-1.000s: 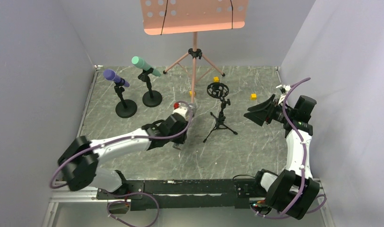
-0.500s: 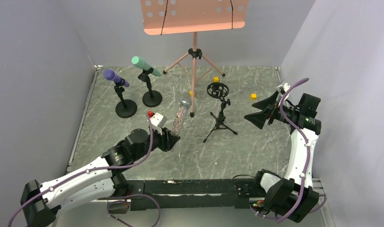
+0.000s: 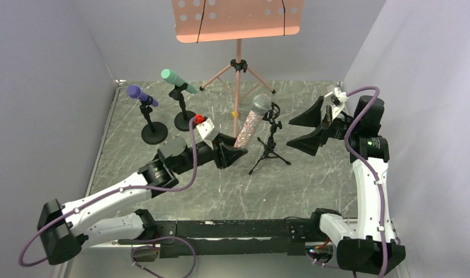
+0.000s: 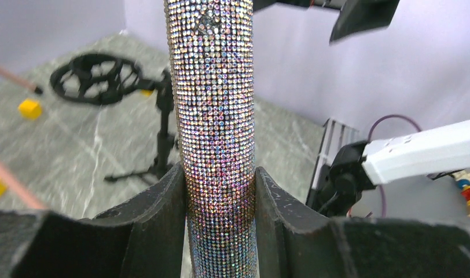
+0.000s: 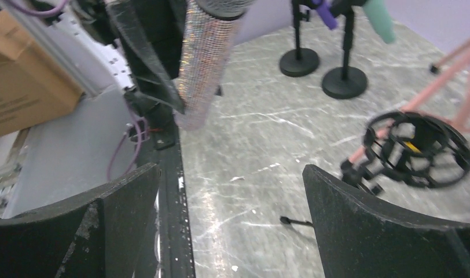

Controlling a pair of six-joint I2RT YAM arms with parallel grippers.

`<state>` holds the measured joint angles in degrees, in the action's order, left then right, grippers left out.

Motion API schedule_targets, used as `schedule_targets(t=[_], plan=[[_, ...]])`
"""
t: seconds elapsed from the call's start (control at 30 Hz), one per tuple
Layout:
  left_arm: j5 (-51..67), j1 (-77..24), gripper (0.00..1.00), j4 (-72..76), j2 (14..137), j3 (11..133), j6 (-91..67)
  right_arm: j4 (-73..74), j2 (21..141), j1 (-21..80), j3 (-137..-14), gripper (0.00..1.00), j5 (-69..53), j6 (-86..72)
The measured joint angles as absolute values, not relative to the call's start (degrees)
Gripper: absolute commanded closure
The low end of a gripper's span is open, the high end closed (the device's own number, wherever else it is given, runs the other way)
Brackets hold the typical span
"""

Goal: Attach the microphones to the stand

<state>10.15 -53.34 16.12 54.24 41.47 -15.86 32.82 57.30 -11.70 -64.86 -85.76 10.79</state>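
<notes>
Honestly, my left wrist view cut off the glittery pinkish-silver microphone (image 4: 218, 116) up top; left gripper (image 4: 220, 182) clamped it tilted, right gripper (image 3: 308, 128) gaped wide.

The glittery pinkish-silver microphone (image 3: 246, 130) hangs tilted in the air, silver mesh head up. It is clamped low on its body between the jaws of the left gripper (image 3: 232, 152), with its head well clear of the ring mount atop the small black tripod stand (image 3: 270, 147) — not seated in it. Well left of that tripod, the mint-green microphone (image 3: 177, 81) sits slanted in the clip of a black round-base stand (image 3: 186, 120). The purple microphone (image 3: 141, 95) sits likewise on a second round-base stand (image 3: 154, 133) — farther left still.
</notes>
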Motion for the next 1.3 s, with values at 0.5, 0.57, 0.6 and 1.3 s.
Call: schedule_targets(t=[0.5, 0.57, 0.6, 1.3], plan=[[21.52, -53.34, 1.0, 26.44, 72.97, 56.62, -18.17, 33.82, 58.22, -2.07, -66.92, 0.0, -81.43, 9.19], [22.22, -53.34, 1.0, 26.83, 74.22, 57.34, -18.83, 33.23, 58.33, -1.67, -66.92, 0.0, -80.97, 8.1], [22.5, -53.34, 1.0, 27.0, 74.72, 57.63, -19.18, 32.32, 58.39, -1.5, -66.92, 0.0, -80.97, 6.96], [25.67, -53.34, 1.0, 29.54, 77.58, 58.41, -22.22, -29.95, 65.12, -1.06, -62.57, 0.26, -77.87, -53.69]])
